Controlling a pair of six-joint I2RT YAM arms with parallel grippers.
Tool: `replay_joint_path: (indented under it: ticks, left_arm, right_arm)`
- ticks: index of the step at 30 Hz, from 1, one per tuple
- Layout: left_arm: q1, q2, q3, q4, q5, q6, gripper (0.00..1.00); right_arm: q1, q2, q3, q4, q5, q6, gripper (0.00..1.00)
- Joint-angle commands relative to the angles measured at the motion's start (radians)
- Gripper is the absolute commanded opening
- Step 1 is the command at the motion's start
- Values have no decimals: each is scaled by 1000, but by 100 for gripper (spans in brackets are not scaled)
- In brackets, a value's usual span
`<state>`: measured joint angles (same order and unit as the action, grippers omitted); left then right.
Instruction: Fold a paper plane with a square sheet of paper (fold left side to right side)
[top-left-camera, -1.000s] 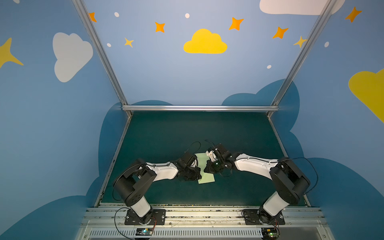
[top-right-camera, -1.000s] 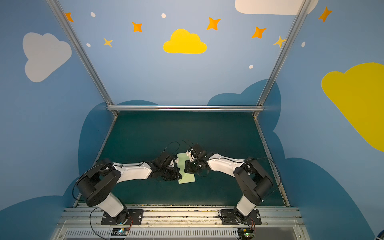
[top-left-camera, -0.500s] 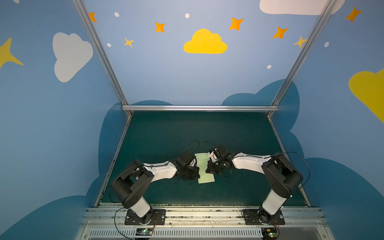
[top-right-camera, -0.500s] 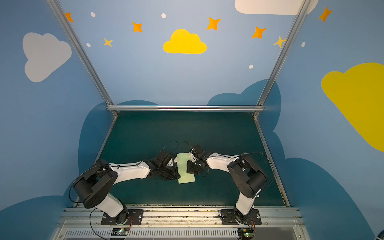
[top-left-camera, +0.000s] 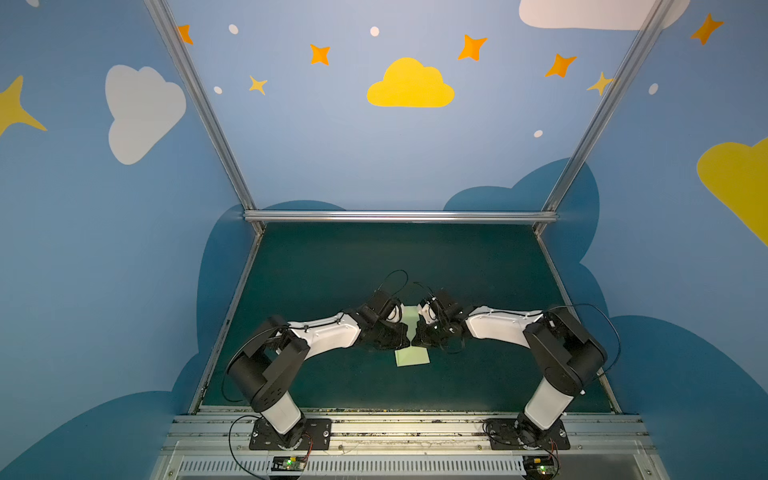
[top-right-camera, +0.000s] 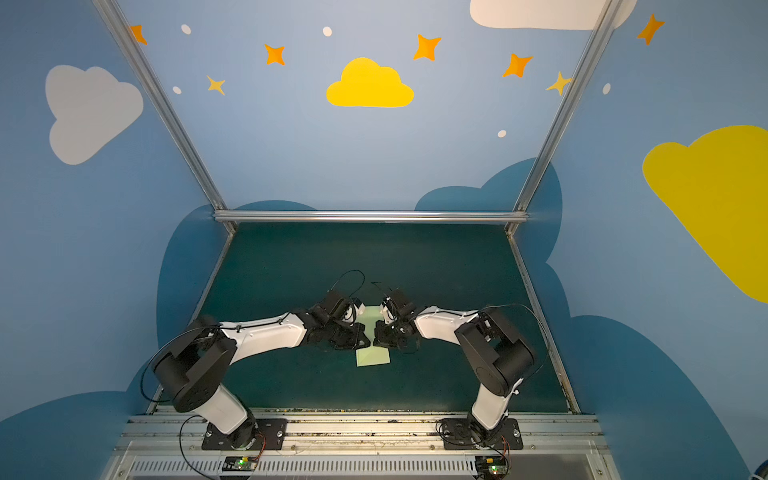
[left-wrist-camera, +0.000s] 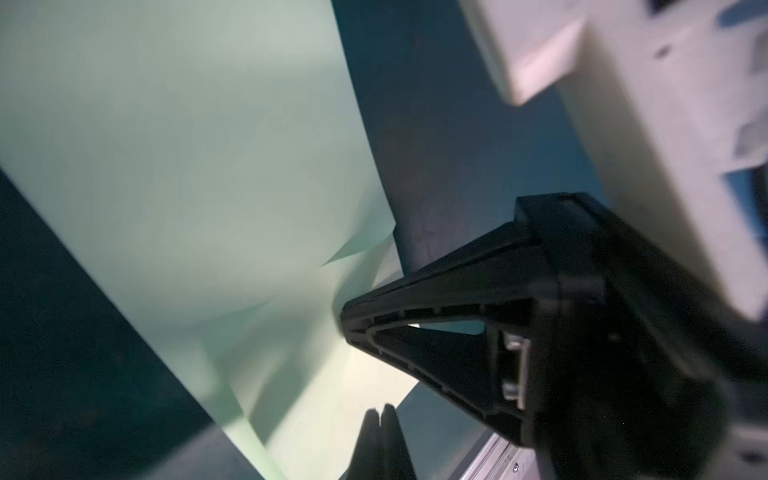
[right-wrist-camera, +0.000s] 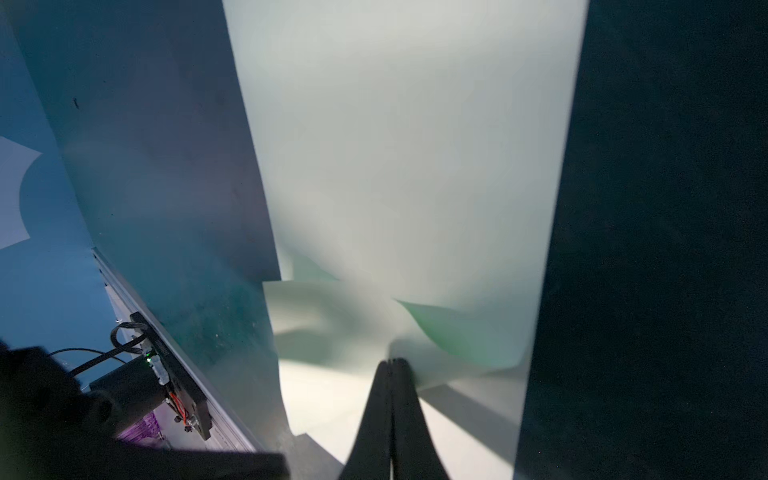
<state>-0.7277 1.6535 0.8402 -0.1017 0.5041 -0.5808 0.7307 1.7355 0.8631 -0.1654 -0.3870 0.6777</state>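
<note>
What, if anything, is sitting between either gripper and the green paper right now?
Nothing visible does. The left gripper and the right gripper are both shut, with their tips down at the green paper from opposite sides. The only crowding is the two grippers themselves, nearly meeting over its middle.

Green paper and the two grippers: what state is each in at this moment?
pale green paper, partly folded, lying on the dark green mat, flaps raised near the gripper tips.
left gripper, shut, tips at the paper.
right gripper, shut, tips on the paper.
</note>
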Motion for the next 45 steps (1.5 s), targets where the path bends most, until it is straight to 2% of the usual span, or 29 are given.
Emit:
replay_joint_path:
  ticks: [1,21,45]
  left_arm:
    - [-6,22,-9,17,6,1,3]
    - [-17,86,-72,75,-19,-13,3]
    - [-70,-102,-412,176,-123,-157,3]
  right_arm:
    - [-2,30,-36,-19,53,8,0]
    - [-2,27,-56,-5,51,23,0]
    - [-4,29,-85,20,53,48,0]
